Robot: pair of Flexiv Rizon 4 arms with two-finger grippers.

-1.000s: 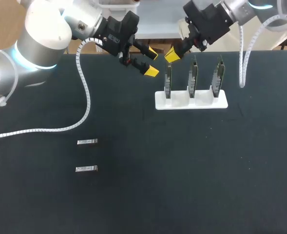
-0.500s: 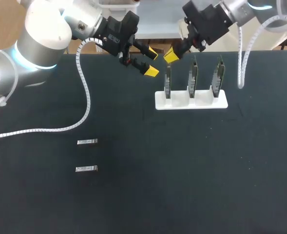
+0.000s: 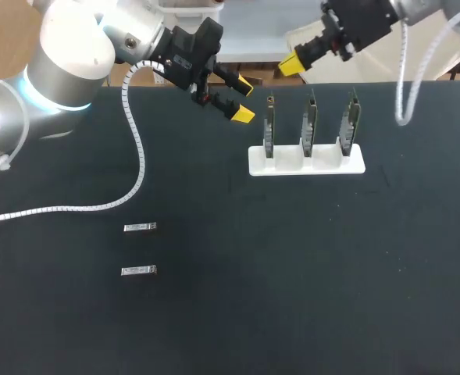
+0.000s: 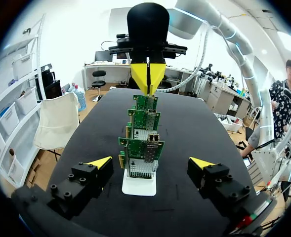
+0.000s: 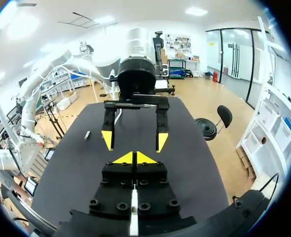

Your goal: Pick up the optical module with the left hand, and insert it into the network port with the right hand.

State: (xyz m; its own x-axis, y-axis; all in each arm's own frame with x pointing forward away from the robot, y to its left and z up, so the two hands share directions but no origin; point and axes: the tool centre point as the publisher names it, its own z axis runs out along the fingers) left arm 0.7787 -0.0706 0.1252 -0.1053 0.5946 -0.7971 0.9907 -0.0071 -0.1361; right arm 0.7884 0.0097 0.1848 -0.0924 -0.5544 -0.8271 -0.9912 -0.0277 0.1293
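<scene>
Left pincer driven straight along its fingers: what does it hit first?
Probably the nearest network card in the white stand; the right pincer sits beyond the row. Depth is unclear.

Green circuit boards (image 4: 133,147), white stand (image 3: 307,162), silver optical modules (image 3: 140,227), black table (image 3: 292,297)
</scene>
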